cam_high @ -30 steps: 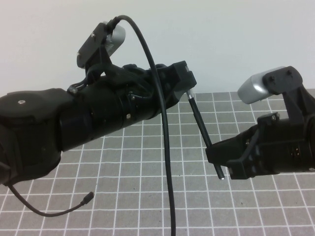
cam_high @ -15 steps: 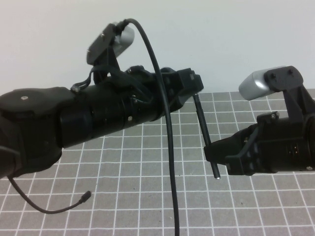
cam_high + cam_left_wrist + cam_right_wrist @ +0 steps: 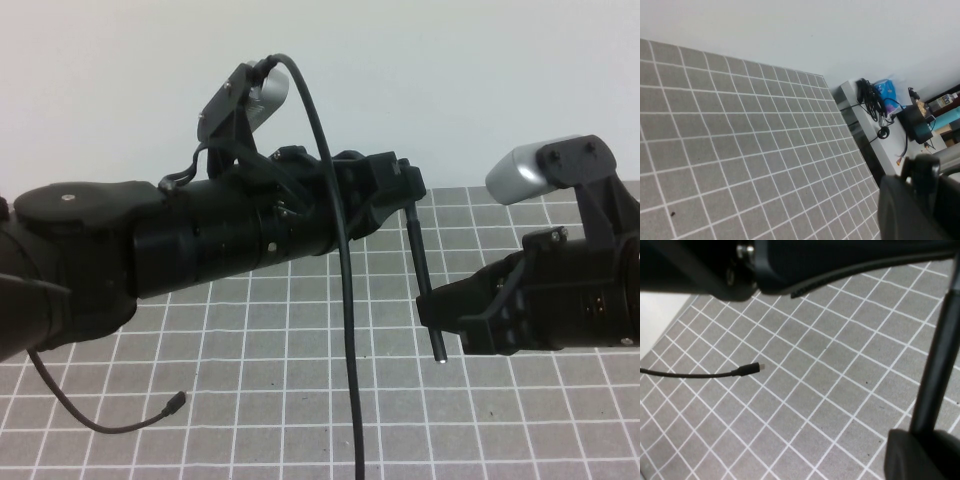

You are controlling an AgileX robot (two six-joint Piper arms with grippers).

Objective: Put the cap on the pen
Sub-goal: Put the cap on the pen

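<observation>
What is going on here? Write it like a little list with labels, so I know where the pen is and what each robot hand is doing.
pen: thin black stick, nearly upright in the air above the grid mat
right gripper: shut on the pen near its lower end
left gripper: at the pen's top end, over it; cap not visible
pen tip: small pale point sticking out below the right gripper
loose cable: end lying on the mat, lower left

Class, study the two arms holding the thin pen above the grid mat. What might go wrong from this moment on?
1. The pen is gripped by the right gripper near its lower end and by the left gripper at its top end; a sideways push from the left gripper at its top might lever it out or bend it.
2. If released, it would drop onto the grid mat.
3. The hanging black cable close to the pen might snag.
</observation>
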